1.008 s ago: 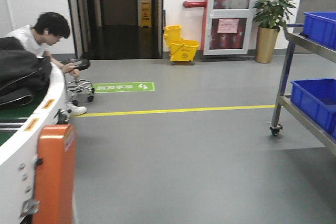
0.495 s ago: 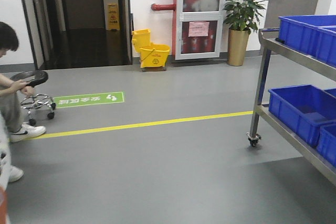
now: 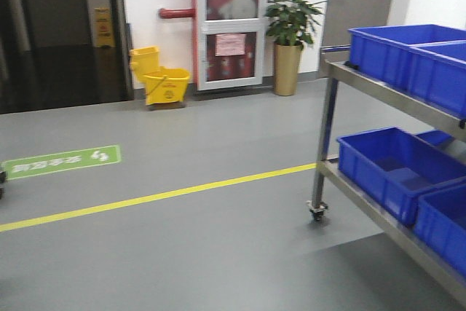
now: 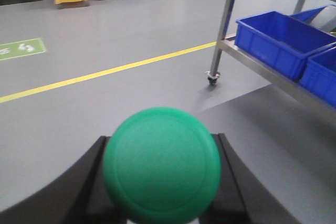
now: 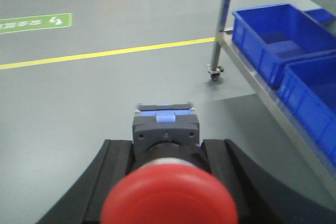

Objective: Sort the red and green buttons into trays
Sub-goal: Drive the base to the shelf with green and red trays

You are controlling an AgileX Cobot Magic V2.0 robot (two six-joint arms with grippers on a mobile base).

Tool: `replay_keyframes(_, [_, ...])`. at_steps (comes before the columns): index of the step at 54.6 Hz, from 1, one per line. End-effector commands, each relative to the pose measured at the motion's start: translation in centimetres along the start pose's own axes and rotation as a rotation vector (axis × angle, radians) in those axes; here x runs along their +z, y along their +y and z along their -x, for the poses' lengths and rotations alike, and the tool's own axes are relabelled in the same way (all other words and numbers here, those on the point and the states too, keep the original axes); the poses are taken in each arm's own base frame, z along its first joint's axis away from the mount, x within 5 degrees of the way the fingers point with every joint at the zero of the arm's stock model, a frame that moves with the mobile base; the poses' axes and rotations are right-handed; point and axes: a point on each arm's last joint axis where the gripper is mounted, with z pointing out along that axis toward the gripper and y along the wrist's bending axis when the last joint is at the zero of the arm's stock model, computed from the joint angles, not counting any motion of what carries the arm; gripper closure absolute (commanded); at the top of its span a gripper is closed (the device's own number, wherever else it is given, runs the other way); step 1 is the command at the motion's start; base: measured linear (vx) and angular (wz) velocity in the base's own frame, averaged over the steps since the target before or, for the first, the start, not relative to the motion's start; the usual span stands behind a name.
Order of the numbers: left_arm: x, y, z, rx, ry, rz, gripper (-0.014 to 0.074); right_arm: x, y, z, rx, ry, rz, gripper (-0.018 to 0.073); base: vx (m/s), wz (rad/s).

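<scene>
My left gripper (image 4: pixel 161 182) is shut on a green button (image 4: pixel 161 163); its round domed cap fills the low middle of the left wrist view, between the black fingers (image 4: pixel 231 182). My right gripper (image 5: pixel 167 177) is shut on a red button (image 5: pixel 169 198) with a dark grey body (image 5: pixel 166 132) and a blue tab. Both are held above the grey floor. The green and red trays are out of view. Neither gripper shows in the front view.
A steel wheeled rack (image 3: pixel 324 143) stands at the right with deep blue crates (image 3: pixel 393 169) on its shelves; it also shows in both wrist views (image 4: pixel 223 24) (image 5: pixel 223 19). A yellow floor line (image 3: pixel 145 198), green floor sign (image 3: pixel 58 162), yellow mop bucket (image 3: pixel 160 78) and potted plant (image 3: pixel 290 41) lie ahead.
The front view has swung to the right: the seated person, stool and white-and-orange machine have left the frame, and the steel rack with blue crates has come further in.
</scene>
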Motion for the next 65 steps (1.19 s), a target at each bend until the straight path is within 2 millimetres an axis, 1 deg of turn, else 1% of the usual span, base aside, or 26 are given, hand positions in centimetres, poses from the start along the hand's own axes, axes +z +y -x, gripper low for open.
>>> replay_keyframes(1, [-0.33, -0.03, 1.54, -0.016, -0.106, 0.005, 0.0596, -0.53, 0.04, 1.63, -0.011, -0.119, 0.005, 0.0568, 0.43, -0.41])
replay_keyframes(24, [-0.33, -0.03, 1.54, -0.016, -0.106, 0.005, 0.0596, -0.53, 0.04, 1.63, -0.011, -0.119, 0.005, 0.0568, 0.41, -0.51])
replay_keyframes(65, [-0.33, -0.03, 1.54, -0.016, -0.106, 0.005, 0.0596, -0.53, 0.04, 1.63, -0.011, -0.119, 0.005, 0.0568, 0.37, -0.59])
